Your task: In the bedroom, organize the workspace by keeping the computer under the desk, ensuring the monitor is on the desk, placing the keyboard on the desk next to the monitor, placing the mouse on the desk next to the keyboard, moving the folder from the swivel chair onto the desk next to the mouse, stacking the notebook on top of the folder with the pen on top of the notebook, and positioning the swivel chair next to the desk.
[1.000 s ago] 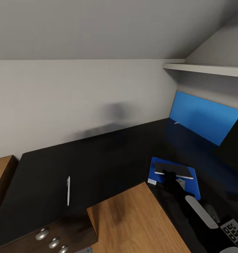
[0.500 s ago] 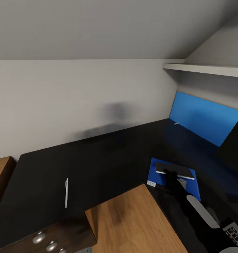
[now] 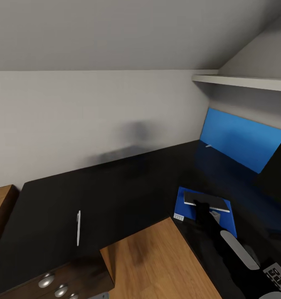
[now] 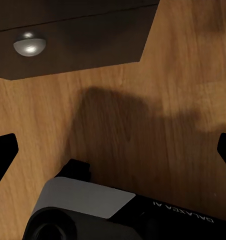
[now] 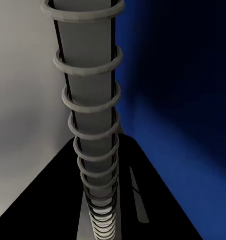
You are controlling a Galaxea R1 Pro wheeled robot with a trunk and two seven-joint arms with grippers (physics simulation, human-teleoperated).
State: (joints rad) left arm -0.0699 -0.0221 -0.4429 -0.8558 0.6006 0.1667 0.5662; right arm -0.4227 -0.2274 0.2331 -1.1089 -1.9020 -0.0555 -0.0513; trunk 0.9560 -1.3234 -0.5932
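A blue folder (image 3: 184,208) lies on the black L-shaped desk (image 3: 115,187), with a dark spiral notebook (image 3: 211,200) on top of it. My right gripper (image 3: 201,206) reaches over the notebook's near edge and seems shut on it. In the right wrist view the notebook's wire spiral (image 5: 90,125) runs very close, with the blue folder (image 5: 183,150) beside it. A white pen (image 3: 78,227) lies alone on the desk's left wing. A blue panel (image 3: 240,139) stands at the back right. A keyboard corner (image 3: 277,275) and a grey mouse (image 3: 252,251) sit near my right arm. My left gripper (image 4: 113,150) hangs open over the wood floor.
A dark drawer unit with round metal knobs (image 3: 47,280) sits under the desk's left wing; one of its knobs (image 4: 28,43) is in the left wrist view. A white shelf (image 3: 240,81) juts out above the blue panel. The wood floor (image 3: 157,261) fills the desk's inner corner.
The head view shifted slightly between one second and half a second ago, sliding the desk and pen a little. Since then nothing has moved.
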